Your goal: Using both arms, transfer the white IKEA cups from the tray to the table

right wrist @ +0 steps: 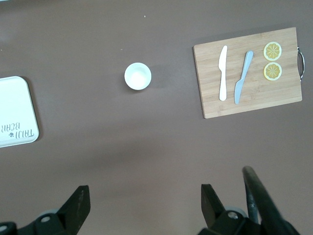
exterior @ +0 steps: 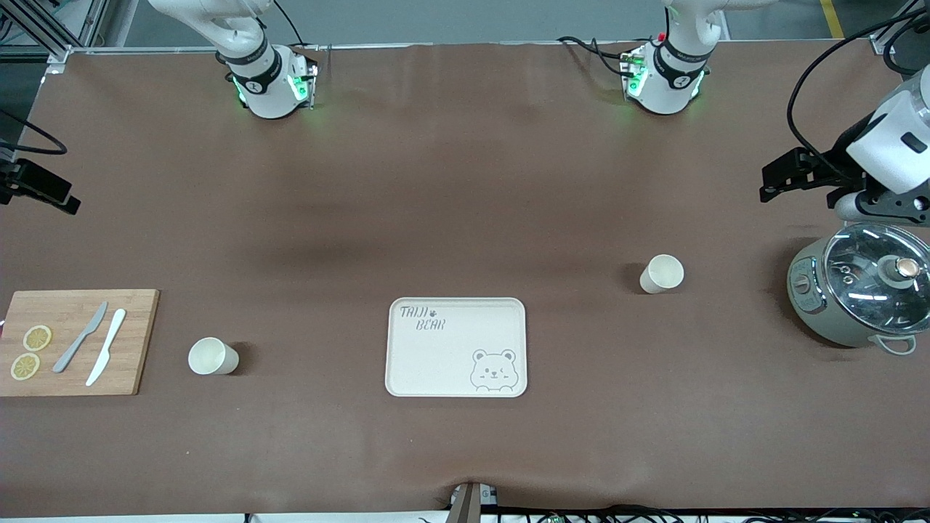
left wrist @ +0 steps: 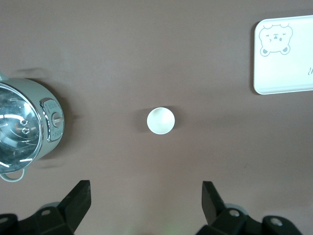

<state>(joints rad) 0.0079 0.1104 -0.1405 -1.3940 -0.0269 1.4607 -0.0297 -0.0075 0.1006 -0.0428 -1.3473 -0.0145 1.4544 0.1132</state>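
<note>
Left gripper point(left wrist: 144, 205): released, fingers spread wide with nothing between them; it hangs high over the table point(exterior: 465, 181) toward the left arm's end, looking down on one cup and the cooker.
Right gripper point(right wrist: 142, 208): also released and bare; it hangs high over the right arm's end of the table, above the stretch between the tray and the cutting board.
Cup by the left arm point(exterior: 662, 274): upright on the bare table, well apart from the tray, farther from the front camera than the tray, between the tray and the rice cooker point(exterior: 861, 290).
Cup by the right arm point(exterior: 212, 357): upright on the bare table, between the tray's short edge and the cutting board point(exterior: 76, 341), nearer the board.
Tray point(exterior: 456, 347): sits mid-table toward the camera-side edge; its lettered and bear-printed surface carries nothing.
Cutting board contents: two knives point(exterior: 94, 343) and two lemon slices point(exterior: 31, 352), untouched as far as one can judge.
Progress: both white cups are already off the tray and standing on the table, one toward each arm's end.
Left to do: apparently nothing with the cups; the left arm is moving while the right appears to be waiting, both clear of everything.
</note>
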